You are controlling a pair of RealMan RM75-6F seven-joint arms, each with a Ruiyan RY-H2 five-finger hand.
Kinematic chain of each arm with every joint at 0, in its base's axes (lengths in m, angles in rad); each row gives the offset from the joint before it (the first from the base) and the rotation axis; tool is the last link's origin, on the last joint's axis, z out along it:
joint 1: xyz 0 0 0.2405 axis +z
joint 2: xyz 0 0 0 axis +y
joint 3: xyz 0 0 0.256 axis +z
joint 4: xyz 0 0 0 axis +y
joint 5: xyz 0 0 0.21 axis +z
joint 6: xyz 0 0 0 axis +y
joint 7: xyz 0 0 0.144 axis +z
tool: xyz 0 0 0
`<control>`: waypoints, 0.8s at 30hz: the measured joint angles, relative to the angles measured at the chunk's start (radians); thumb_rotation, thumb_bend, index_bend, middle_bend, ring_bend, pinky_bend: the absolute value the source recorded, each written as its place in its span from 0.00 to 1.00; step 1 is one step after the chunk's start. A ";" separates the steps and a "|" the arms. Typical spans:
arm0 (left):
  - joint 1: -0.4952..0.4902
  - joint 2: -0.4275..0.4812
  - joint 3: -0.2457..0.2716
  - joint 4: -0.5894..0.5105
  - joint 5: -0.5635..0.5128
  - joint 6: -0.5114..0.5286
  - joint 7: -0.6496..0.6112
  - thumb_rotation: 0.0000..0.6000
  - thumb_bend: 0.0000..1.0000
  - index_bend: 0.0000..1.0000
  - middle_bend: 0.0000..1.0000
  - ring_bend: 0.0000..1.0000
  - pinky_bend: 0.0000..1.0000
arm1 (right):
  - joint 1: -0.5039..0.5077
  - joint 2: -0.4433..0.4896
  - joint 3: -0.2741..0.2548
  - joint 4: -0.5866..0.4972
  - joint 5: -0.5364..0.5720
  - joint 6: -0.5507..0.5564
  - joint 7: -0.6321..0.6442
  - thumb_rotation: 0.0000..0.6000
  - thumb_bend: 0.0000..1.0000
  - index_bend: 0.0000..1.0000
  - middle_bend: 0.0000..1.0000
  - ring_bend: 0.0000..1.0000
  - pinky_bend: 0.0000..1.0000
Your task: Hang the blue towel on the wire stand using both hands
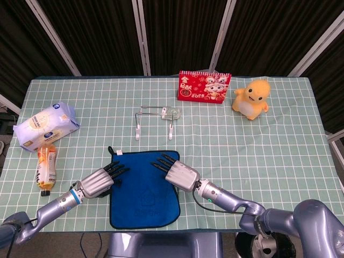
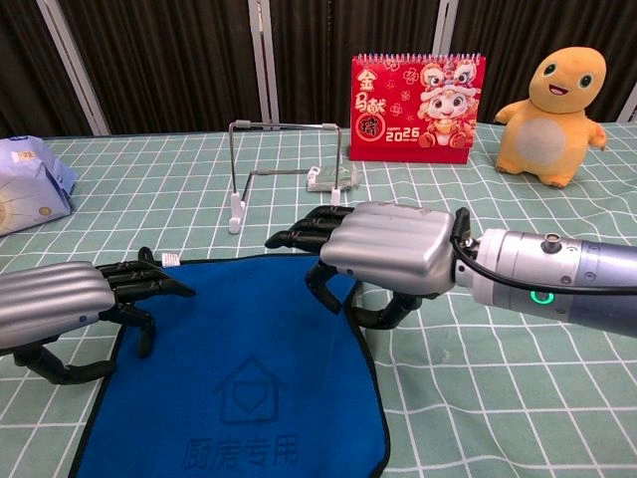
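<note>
The left hand (image 1: 98,182) and right hand (image 1: 176,172) are at the blue towel's (image 1: 144,194) far corners, near the wire stand (image 1: 154,119).

The blue towel (image 1: 144,188) was laid flat on the surface (image 1: 258,140), near its front edge, with its long side running front to back. It was edged in dark trim, and a house outline with characters below (image 2: 242,428) was seen stitched into its near half. A small black loop and white tag (image 1: 117,152) were seen at its far left corner. The wire stand (image 1: 155,119) was set upright behind the towel, apart from it, a thin metal frame resting on white feet.
</note>
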 measured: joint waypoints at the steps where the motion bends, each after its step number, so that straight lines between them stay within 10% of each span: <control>1: 0.001 0.001 0.002 0.002 0.001 0.001 0.000 1.00 0.45 0.42 0.00 0.00 0.00 | 0.000 0.000 0.000 0.000 0.000 0.000 0.001 1.00 0.54 0.65 0.00 0.00 0.00; 24: 0.032 -0.035 0.025 0.106 0.012 0.049 -0.010 1.00 0.45 0.39 0.00 0.00 0.00 | 0.000 -0.004 0.000 0.004 0.002 -0.004 0.002 1.00 0.54 0.65 0.00 0.00 0.00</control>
